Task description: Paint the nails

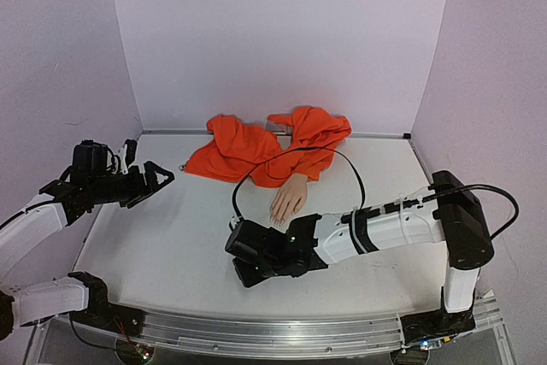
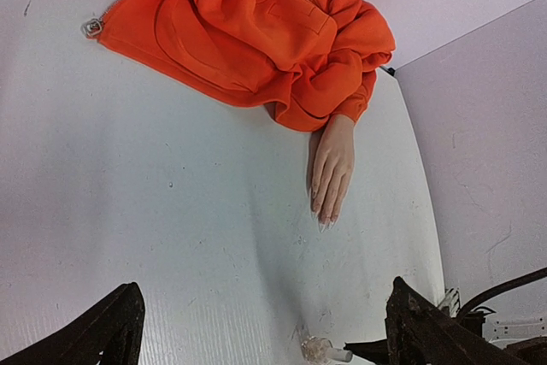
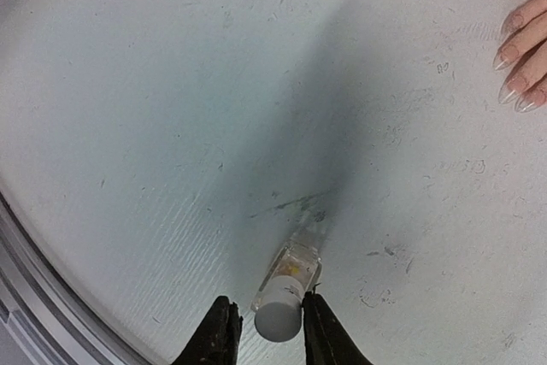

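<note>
Right wrist view: the right gripper (image 3: pixel 267 301) has its jaws standing narrow around the cap of the bottle (image 3: pixel 286 284) (firm contact not confirmable). The left gripper (image 1: pixel 158 175) is wide open and empty. The nails (image 3: pixel 510 89) lie near the bottle on the table (image 3: pixel 171 83) and appear unpainted, so all painting is left to do.

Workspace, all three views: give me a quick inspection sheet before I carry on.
Surface: white table, scuffed.
Job's things: mannequin hand flat, palm down; nails pale, glossy; small bottle standing upright.
Clutter: orange sleeve bunched behind the hand; metal ring at its edge.
Grippers: left gripper open, raised, empty; right gripper flanks the bottle's cap, grip unconfirmed.
Cables: black cable looped over the table around the hand.
Surroundings: pale walls on three sides.
</note>
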Robot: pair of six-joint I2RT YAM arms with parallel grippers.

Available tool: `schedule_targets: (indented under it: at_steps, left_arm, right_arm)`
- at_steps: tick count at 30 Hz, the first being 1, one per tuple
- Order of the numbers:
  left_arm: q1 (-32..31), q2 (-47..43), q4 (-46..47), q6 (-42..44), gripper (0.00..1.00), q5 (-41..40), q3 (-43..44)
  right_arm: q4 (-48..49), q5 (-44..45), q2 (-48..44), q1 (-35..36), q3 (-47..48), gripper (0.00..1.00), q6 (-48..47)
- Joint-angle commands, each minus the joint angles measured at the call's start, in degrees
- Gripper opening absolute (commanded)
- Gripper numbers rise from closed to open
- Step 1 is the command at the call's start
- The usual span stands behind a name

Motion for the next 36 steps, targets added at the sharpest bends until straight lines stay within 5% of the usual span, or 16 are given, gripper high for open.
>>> schedule_targets:
  at_steps: [1,9,16,22,29,36]
  left_arm:
    - [-0.4,-0.6,3.1,0.5,1.00,1.9,0.2]
    - [-1.0,-1.3,3.5,1.3,1.00,3.3,0.2]
    - [-1.7,-2.9,4.7,1.4,0.99,4.5,-1.4]
    - [-2.4,-1.6,13.7,-3.4,1.00,9.8,-5.6]
    - [-6.0,0.8,22.8,-2.3,0.99,16.3,-6.8]
    - [-24.4,11.3,24.9,8.4,0.99,21.1,0.2]
  right_arm:
    - [-2.1,2.4,1.4,0.2,2.3,0.27,0.3]
    - [-2.1,3.2,3.3,0.2,3.1,0.21,0.2]
    - [-1.2,5.4,0.6,0.2,1.9,0.01,-1.5]
    - [2.2,6.4,-6.3,-1.1,-2.3,0.00,-8.0]
    - [17.2,-8.9,-22.4,-9.5,-16.3,0.00,-19.3]
    - [20.6,-29.7,-29.8,-18.0,-18.2,0.00,-29.3]
